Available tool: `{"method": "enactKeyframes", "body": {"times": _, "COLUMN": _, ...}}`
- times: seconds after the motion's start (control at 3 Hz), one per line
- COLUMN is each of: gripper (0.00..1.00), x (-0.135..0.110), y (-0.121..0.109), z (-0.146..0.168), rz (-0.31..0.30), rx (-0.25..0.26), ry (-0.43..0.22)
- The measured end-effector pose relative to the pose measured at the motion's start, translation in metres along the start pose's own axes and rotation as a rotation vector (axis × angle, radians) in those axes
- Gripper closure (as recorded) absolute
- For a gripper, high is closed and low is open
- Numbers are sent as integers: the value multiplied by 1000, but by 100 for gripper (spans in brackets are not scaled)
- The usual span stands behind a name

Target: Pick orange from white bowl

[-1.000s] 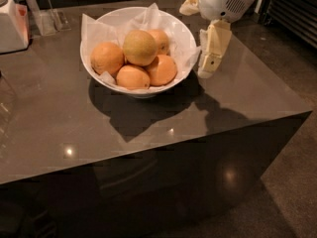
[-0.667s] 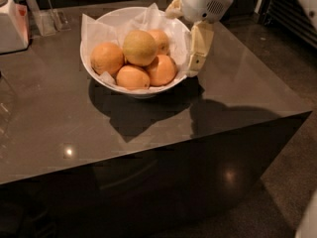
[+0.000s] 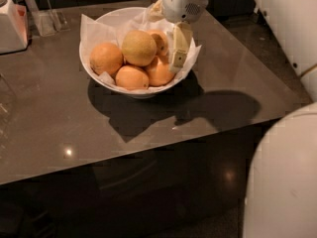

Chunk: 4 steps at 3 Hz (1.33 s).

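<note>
Camera view: gripper (image 3: 178, 51) low over right side of white bowl (image 3: 143, 90), far-centre on table (image 3: 59, 118); open or closed, cannot tell. Nearest orange (image 3: 159, 72) just left. Move left, then descend, straddle fruit, avoid paper liner (image 3: 94, 29).

The gripper (image 3: 176, 53) is hanging at the right rim of the white bowl (image 3: 141, 92). It is showing as a cream, blocky, slightly glossy piece with squared edges. Directly above it, a rounded white housing (image 3: 181, 3) is carrying a small patch of dark dots on its face. Below and to the gripper's right, a large smooth white shell (image 3: 282, 182) is curving into view.
</note>
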State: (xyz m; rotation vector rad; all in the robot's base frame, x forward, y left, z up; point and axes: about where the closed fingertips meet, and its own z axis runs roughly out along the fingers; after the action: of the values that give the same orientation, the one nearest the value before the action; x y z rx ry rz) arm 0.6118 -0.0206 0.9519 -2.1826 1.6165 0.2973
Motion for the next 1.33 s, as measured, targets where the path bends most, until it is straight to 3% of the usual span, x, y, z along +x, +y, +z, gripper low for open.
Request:
{"method": "enactKeyframes", "body": {"times": 0.33, "gripper": 0, "x": -9, "y": -18, "z": 17, "rz": -33, "rx": -24, "ry": -21}}
{"method": "enactKeyframes", "body": {"times": 1.0, "gripper": 0, "x": -22, "y": -37, "z": 57, "rz": -38, "rx": -81, "ry": -98}}
{"method": "enactKeyframes", "body": {"times": 1.33, "gripper": 19, "x": -25, "y": -46, "z": 60, "rz": -37, "rx": -51, "ry": -107}}
